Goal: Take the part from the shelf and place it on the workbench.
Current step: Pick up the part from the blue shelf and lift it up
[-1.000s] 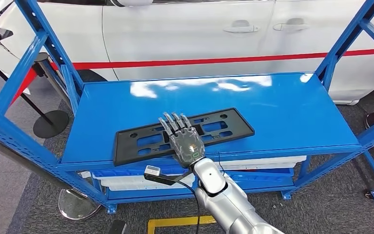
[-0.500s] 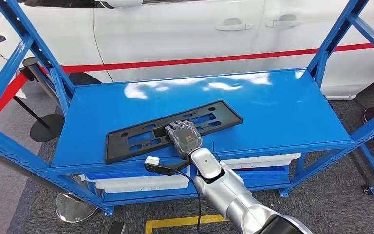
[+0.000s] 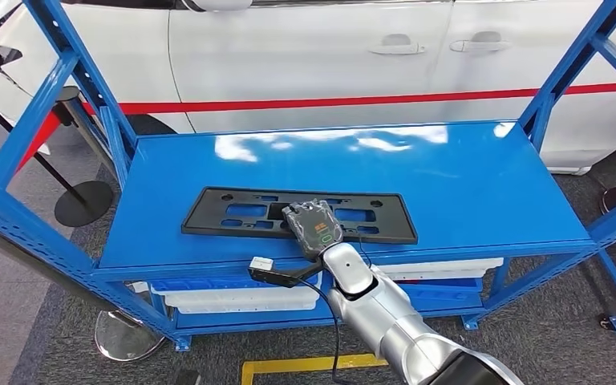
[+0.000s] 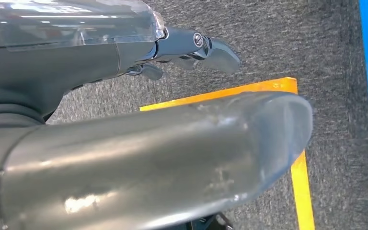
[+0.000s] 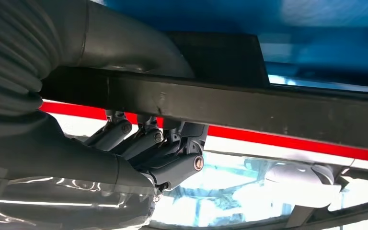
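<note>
**Right hand closed on the plate frame at the shelf's front edge**

Where the head view looks down on the blue metal shelf (image 3: 465, 184), the flat black plastic licence-plate frame (image 3: 233, 215) lies along the deck near its front edge, well short of the back edge. The right hand (image 3: 314, 228) covers the frame's front rail about midway along it, fingers curled over the rail. A silver forearm (image 3: 377, 317) rises to it from below the shelf's front lip. Behind the shelf stands a white car with a red barrier belt stretched in front of it.

From the left wrist, the left hand (image 4: 124, 52) hangs over grey carpet beside the shelf, close to a yellow floor line (image 4: 302, 177); whether its fingers are curled or spread cannot be told.

From the right wrist, dark fingers (image 5: 143, 143) wrap one side of the frame's black rail (image 5: 268, 108) and the thick grey thumb presses the other, so the frame is gripped, with the shelf's blue surface just beyond it.
</note>
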{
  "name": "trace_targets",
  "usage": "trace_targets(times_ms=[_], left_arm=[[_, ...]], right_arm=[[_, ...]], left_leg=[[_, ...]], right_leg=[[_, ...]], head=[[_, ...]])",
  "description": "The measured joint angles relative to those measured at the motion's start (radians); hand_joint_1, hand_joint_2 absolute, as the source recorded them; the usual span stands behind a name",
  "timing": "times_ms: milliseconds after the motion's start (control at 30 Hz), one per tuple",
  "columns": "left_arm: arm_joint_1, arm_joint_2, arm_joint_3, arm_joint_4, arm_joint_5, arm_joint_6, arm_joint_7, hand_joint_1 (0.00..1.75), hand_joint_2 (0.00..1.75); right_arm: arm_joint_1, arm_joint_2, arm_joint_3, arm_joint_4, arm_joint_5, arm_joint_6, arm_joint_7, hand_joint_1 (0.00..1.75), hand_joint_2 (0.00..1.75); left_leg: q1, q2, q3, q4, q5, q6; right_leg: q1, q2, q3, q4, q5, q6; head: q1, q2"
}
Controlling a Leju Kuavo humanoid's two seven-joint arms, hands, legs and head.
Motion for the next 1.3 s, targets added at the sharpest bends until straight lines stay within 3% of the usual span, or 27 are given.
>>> trace_targets(times_ms=[33,133,200,300,333,367,400,467,533,633,700,733,800,833,867,900,933,1000,1033,1067,1200,1233,1300], left_arm=[[0.000,0.001,0.001,0.000,0.003,0.001,-0.001,0.00,0.00],[0.005,0.005,0.007,0.000,0.022,0.012,-0.005,0.00,0.00],[0.012,0.007,0.019,0.000,0.042,0.020,-0.014,0.00,0.00],[0.023,0.011,0.040,0.000,0.064,0.031,-0.021,0.00,0.00],[0.026,0.012,0.048,0.000,0.072,0.036,-0.020,0.00,0.00],[0.031,0.014,0.056,0.000,0.079,0.041,-0.019,0.00,0.00],[0.035,0.016,0.065,0.000,0.086,0.046,-0.017,0.00,0.00],[0.045,0.021,0.081,0.000,0.098,0.052,-0.018,0.00,0.00],[0.050,0.024,0.096,0.000,0.109,0.054,-0.023,0.00,0.00],[0.062,0.028,0.114,0.000,0.118,0.054,-0.030,0.00,0.00],[0.067,0.029,0.122,0.000,0.119,0.055,-0.034,0.00,0.00],[0.068,0.030,0.124,0.000,0.119,0.057,-0.036,0.00,0.00],[0.068,0.030,0.129,0.000,0.119,0.063,-0.038,0.00,0.00],[0.069,0.030,0.131,0.000,0.120,0.065,-0.038,0.00,0.00],[0.069,0.031,0.135,0.000,0.122,0.066,-0.038,0.00,0.00],[0.070,0.031,0.138,0.000,0.124,0.067,-0.038,0.00,0.00],[0.070,0.031,0.141,0.000,0.125,0.067,-0.039,0.00,0.00],[0.070,0.031,0.147,0.000,0.129,0.067,-0.038,0.00,0.00],[0.069,0.031,0.150,0.000,0.133,0.067,-0.035,0.00,0.00],[0.068,0.031,0.154,0.000,0.138,0.068,-0.029,0.00,0.00],[0.070,0.031,0.179,0.000,0.166,0.081,-0.002,0.00,0.00],[0.071,0.031,0.187,0.000,0.173,0.086,0.001,0.00,0.00],[0.072,0.030,0.203,0.000,0.185,0.093,0.005,0.00,0.00]], right_arm=[[0.002,-0.001,0.000,-0.003,-0.015,-0.009,-0.011,1.75,1.75],[0.029,-0.002,-0.009,-0.052,-0.153,-0.035,-0.098,1.75,1.75],[0.064,-0.001,-0.020,-0.149,-0.313,-0.036,-0.179,1.75,1.75],[0.114,0.004,-0.030,-0.325,-0.524,-0.019,-0.247,1.75,1.75],[0.135,0.005,-0.033,-0.385,-0.603,-0.011,-0.273,1.75,1.75],[0.158,0.004,-0.037,-0.448,-0.690,-0.003,-0.301,1.75,1.75],[0.182,0.004,-0.041,-0.518,-0.782,0.008,-0.327,1.75,1.75],[0.227,-0.001,-0.048,-0.665,-0.952,0.029,-0.356,1.75,1.75],[0.264,-0.019,-0.060,-0.807,-1.077,0.044,-0.364,1.75,1.75],[0.302,-0.056,-0.079,-0.967,-1.160,0.056,-0.373,1.75,1.75],[0.321,-0.077,-0.087,-1.039,-1.191,0.056,-0.386,1.75,1.75],[0.331,-0.087,-0.091,-1.069,-1.212,0.055,-0.394,1.75,1.75],[0.357,-0.109,-0.100,-1.117,-1.269,0.057,-0.405,1.75,1.75],[0.372,-0.119,-0.105,-1.134,-1.300,0.060,-0.408,1.75,1.75],[0.388,-0.129,-0.109,-1.147,-1.325,0.063,-0.410,1.75,1.75],[0.402,-0.137,-0.114,-1.158,-1.343,0.066,-0.412,1.75,1.75],[0.413,-0.143,-0.118,-1.168,-1.354,0.068,-0.414,1.75,1.75],[0.427,-0.150,-0.124,-1.186,-1.363,0.066,-0.417,1.75,1.75],[0.436,-0.152,-0.126,-1.194,-1.367,0.062,-0.417,1.75,1.75],[0.451,-0.152,-0.127,-1.201,-1.372,0.059,-0.416,1.75,1.75],[0.579,-0.153,-0.129,-1.212,-1.391,0.068,-0.460,1.75,1.75],[0.618,-0.154,-0.130,-1.212,-1.392,0.079,-0.488,1.75,1.75],[0.693,-0.155,-0.134,-1.210,-1.397,0.117,-0.547,1.75,1.75]], left_leg=[[-0.002,-0.001,0.000,0.002,-0.002,-0.005],[0.000,-0.001,0.003,0.001,-0.005,-0.023],[0.004,0.002,-0.007,0.035,-0.033,-0.033],[0.006,0.004,-0.081,0.216,-0.131,-0.043],[0.006,0.004,-0.104,0.267,-0.150,-0.046],[0.007,0.004,-0.111,0.284,-0.149,-0.047],[0.008,0.005,-0.098,0.260,-0.130,-0.048],[0.011,0.005,-0.028,0.126,-0.068,-0.044],[0.008,0.003,0.022,0.023,-0.036,-0.034],[0.003,0.001,0.025,0.003,-0.028,-0.016],[0.006,0.003,0.026,-0.005,-0.019,-0.002],[0.007,0.004,0.025,-0.009,-0.016,0.004],[0.007,0.005,0.023,-0.010,-0.014,0.009],[0.006,0.005,0.022,-0.010,-0.014,0.010],[0.005,0.004,0.022,-0.009,-0.015,0.011],[0.005,0.003,0.022,-0.008,-0.015,0.010],[0.005,0.003,0.023,-0.007,-0.017,0.009],[0.003,0.002,0.023,-0.002,-0.022,0.002],[0.001,0.002,0.023,0.001,-0.025,-0.003],[-0.001,0.002,0.023,0.002,-0.027,-0.007],[0.001,0.002,0.022,0.017,-0.047,-0.028],[0.002,0.003,0.008,0.051,-0.071,-0.033],[0.004,0.004,-0.044,0.170,-0.140,-0.040]], right_leg=[[0.002,0.000,0.016,-0.033,0.007,-0.004],[0.006,0.002,0.024,-0.049,0.009,-0.021],[0.003,0.002,0.032,-0.058,0.012,-0.036],[0.003,0.004,0.037,-0.061,0.012,-0.048],[0.004,0.005,0.037,-0.061,0.012,-0.049],[0.004,0.005,0.037,-0.060,0.011,-0.048],[0.004,0.005,0.038,-0.059,0.011,-0.048],[0.004,0.006,0.037,-0.054,0.008,-0.043],[0.006,0.006,0.033,-0.049,0.005,-0.031],[0.007,0.005,0.029,-0.050,0.009,-0.011],[0.004,0.006,0.018,-0.028,-0.009,-0.002],[0.003,0.006,0.000,0.012,-0.036,0.003],[0.001,0.005,-0.061,0.142,-0.104,0.009],[0.000,0.005,-0.091,0.202,-0.126,0.011],[-0.001,0.005,-0.106,0.232,-0.129,0.012],[-0.001,0.005,-0.103,0.222,-0.112,0.012],[-0.001,0.005,-0.080,0.173,-0.079,0.010],[0.001,0.004,-0.011,0.033,-0.015,0.003],[0.003,0.004,0.013,-0.016,0.000,-0.001],[0.005,0.004,0.025,-0.041,0.003,-0.005],[0.005,0.001,0.033,-0.054,0.001,-0.029],[0.003,-0.002,0.035,-0.056,0.002,-0.036],[0.003,-0.006,0.037,-0.056,0.003,-0.043]], head=[[0.000,0.000],[-0.001,0.000],[-0.001,0.000],[-0.002,0.000],[-0.002,0.000],[-0.002,0.000],[-0.002,0.000],[-0.003,0.000],[-0.003,0.000],[-0.002,0.000],[0.000,0.000],[0.001,0.000],[0.004,0.000],[0.004,0.000],[0.004,0.000],[0.004,0.000],[0.004,0.000],[0.004,0.000],[0.004,0.000],[0.003,0.000],[0.002,0.000],[0.000,0.000],[-0.002,0.000]])
